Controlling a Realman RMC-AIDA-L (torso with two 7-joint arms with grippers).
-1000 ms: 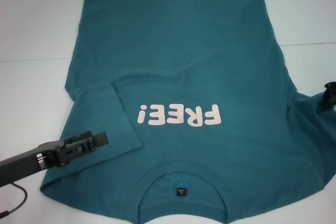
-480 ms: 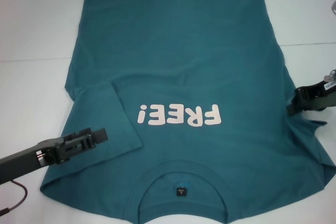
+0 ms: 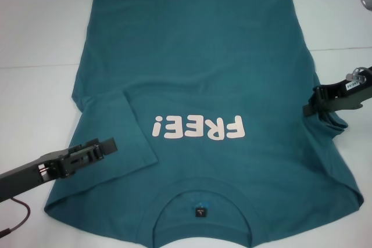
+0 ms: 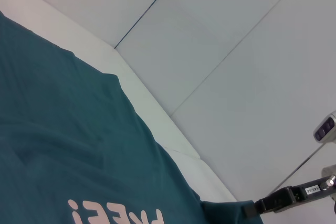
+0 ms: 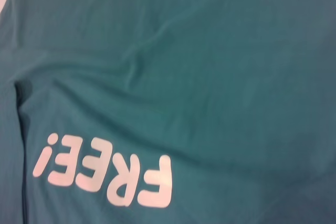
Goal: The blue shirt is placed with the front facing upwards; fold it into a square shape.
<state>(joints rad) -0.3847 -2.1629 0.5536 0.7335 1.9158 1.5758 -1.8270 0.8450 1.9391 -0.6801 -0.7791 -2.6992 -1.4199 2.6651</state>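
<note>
Folding has barely got under way, judging by how the blue shirt (image 3: 197,85) lies: it is spread front-up on the white table (image 3: 35,27), collar and small dark neck label (image 3: 199,211) nearest the robot, hem at the far side, so the pink "FREE!" lettering (image 3: 197,128) reads upside down in the head view. On the robot's left the sleeve (image 3: 125,129) is already turned in over the chest, its edge stopping just beside the exclamation mark. On the right the sleeve (image 3: 334,123) looks bunched and partly raised at the shirt's edge, not yet laid over.

That is where the right gripper (image 3: 308,110) is, its tip at the gathered sleeve cloth; it appears to be clamped on a pinch of it, though the fingers themselves are too dark against the fabric to be sure. The left gripper (image 3: 110,145) hangs above the folded left sleeve with nothing in it, and whether its fingers are together or apart I cannot tell.

Left to do, by my reckoning: carry the right sleeve across, then bring both long sides inward, and finally fold hem toward collar to make the square.
</note>
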